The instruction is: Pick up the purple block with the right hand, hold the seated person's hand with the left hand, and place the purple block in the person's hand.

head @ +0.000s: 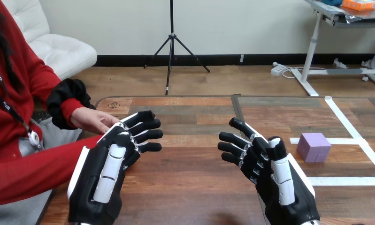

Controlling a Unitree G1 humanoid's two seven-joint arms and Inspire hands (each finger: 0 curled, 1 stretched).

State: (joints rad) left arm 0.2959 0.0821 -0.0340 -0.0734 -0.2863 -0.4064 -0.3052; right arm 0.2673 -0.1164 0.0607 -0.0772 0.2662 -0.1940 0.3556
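A purple block (314, 146) rests on the wooden table (195, 178) at the right, inside a square marked with white tape. My right hand (270, 173) hovers to the block's left, open, fingers stretched toward the view's left, a short gap from the block. My left hand (111, 164) is open at the table's left part, fingers pointing right. The person's hand (94, 120) lies at the table's left edge, just behind my left hand's fingers; I cannot tell whether the two touch.
White tape lines (349, 125) mark a square at the table's right. The person's other forearm in a red sleeve (30, 171) lies along the table's left edge beside my left hand.
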